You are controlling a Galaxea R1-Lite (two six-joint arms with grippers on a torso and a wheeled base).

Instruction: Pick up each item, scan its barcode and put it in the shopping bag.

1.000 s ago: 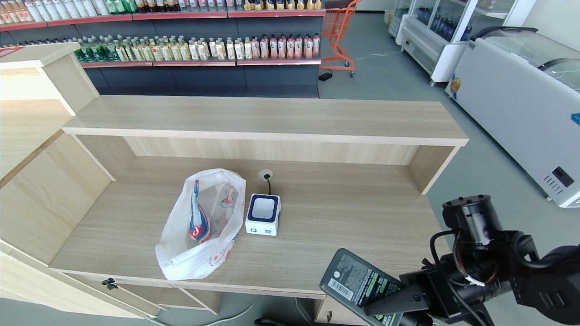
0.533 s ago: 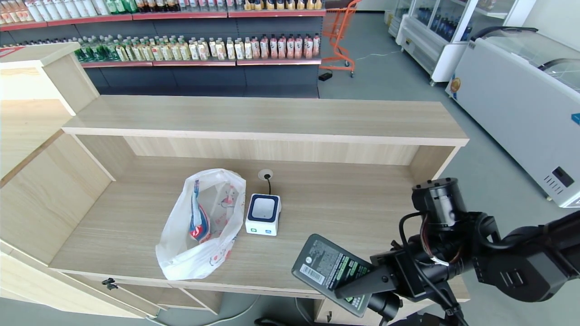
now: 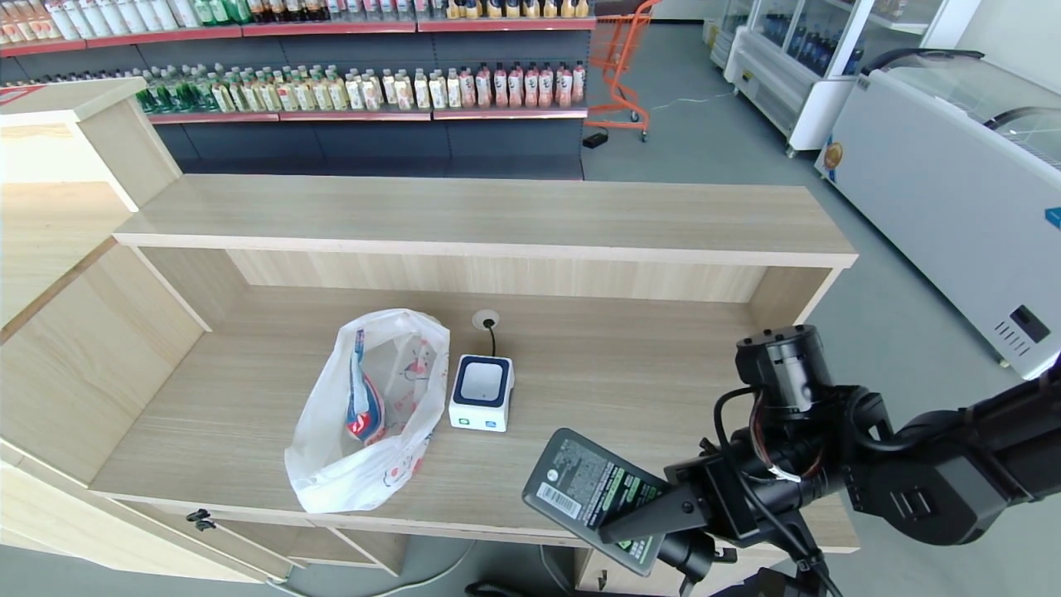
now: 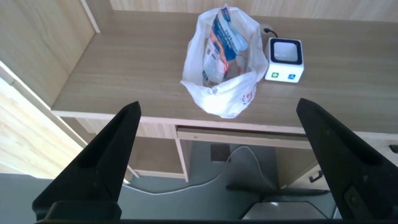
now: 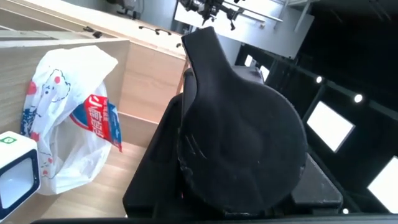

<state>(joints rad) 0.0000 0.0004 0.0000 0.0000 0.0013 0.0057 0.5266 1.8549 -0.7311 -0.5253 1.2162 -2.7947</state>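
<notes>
My right gripper [image 3: 663,516] is shut on a flat dark grey pack [image 3: 590,493], holding it tilted above the counter's front edge with its barcode label facing up. The pack hangs to the right of and nearer than the white scanner [image 3: 482,392]. Close up in the right wrist view, the pack [image 5: 242,155] hides much of the scene. The white shopping bag [image 3: 369,414] lies left of the scanner with a red and blue packet inside. My left gripper [image 4: 217,168] is open with nothing between its fingers, in front of the counter, facing the bag [image 4: 222,68] and scanner [image 4: 285,59].
The wooden counter [image 3: 646,365] has a raised ledge at the back and side walls. A cable runs from the scanner to a hole behind it. Drink shelves, an orange cart and freezers stand beyond the counter.
My right arm has carried the pack to the left and slightly up, closer to the scanner. The bag and scanner have not moved.
</notes>
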